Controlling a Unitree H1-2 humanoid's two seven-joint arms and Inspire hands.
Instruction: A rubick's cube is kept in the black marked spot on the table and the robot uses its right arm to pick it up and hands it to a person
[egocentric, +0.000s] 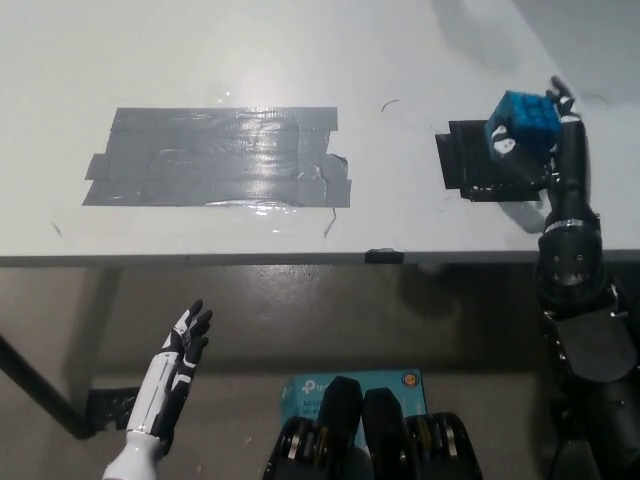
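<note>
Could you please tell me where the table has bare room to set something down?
The white table is bare beyond the grey tape patch, and between that patch and the black marked spot. It is crowded at the right edge, where the right hand holds the cube.

A single head view looks steeply down from above onto the white tabletop (300, 50), its near edge crossing mid-frame, with the floor (300, 330) below the edge; it stands fairly close.
</note>
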